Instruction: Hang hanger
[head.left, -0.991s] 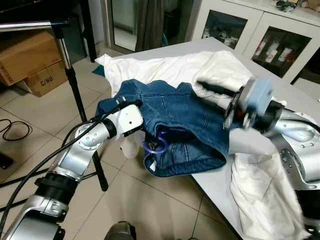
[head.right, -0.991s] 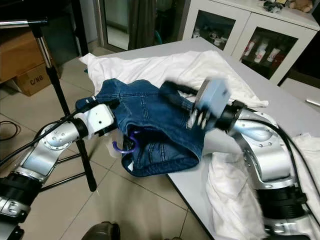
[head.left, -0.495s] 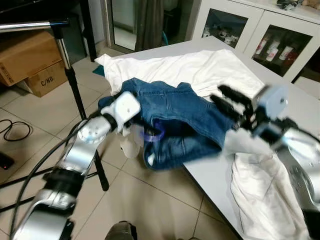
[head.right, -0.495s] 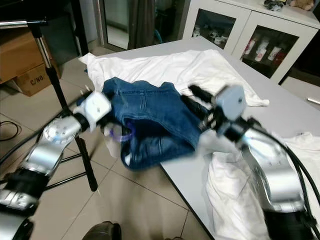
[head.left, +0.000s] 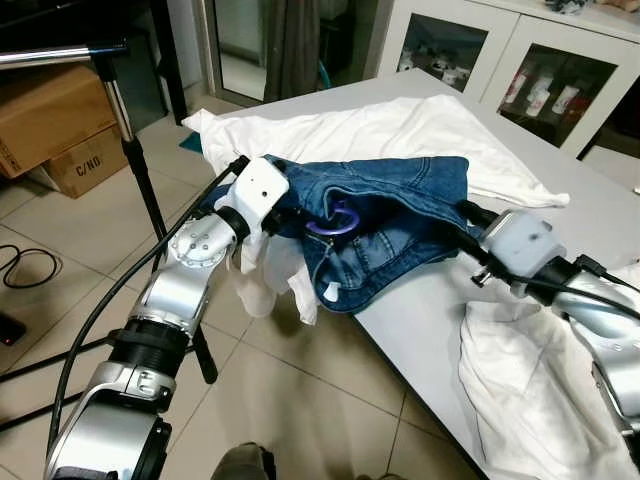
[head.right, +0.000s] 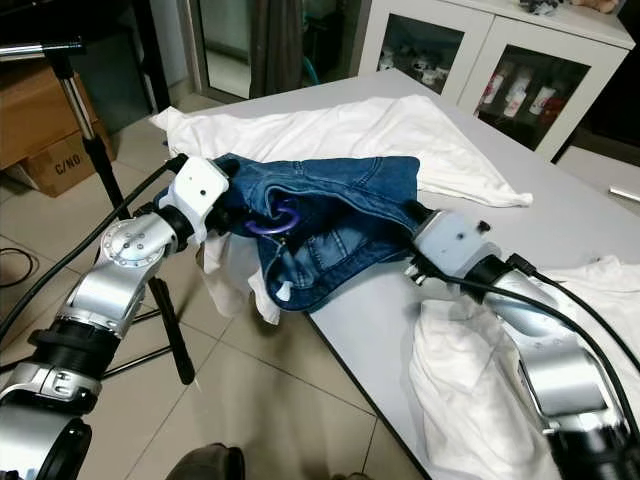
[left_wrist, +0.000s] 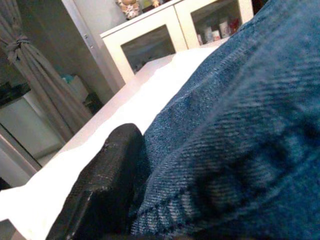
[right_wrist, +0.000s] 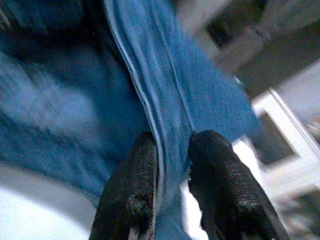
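A blue denim garment (head.left: 400, 215) is stretched between my two grippers above the near corner of the grey table (head.left: 440, 320). A purple hanger hook (head.left: 340, 222) pokes out of its folds beside my left gripper (head.left: 298, 212), whose fingers are buried in the denim. In the left wrist view one black finger (left_wrist: 102, 187) presses against the cloth. My right gripper (head.left: 462, 215) is at the garment's right end. In the right wrist view its fingers (right_wrist: 132, 195) are open around a denim fold (right_wrist: 172, 150). A white pocket lining (head.left: 275, 275) hangs below.
A clothes rack bar (head.left: 60, 52) on a black stand (head.left: 140, 170) rises at the left, with cardboard boxes (head.left: 60, 120) behind it. White cloths lie on the table at the back (head.left: 380, 130) and the right (head.left: 530, 400). Glass-door cabinets (head.left: 540, 70) stand beyond it.
My right gripper was open above the denim; it has come down, still open, around the garment's right end. The left gripper rose with the hook, so the denim now hangs stretched.
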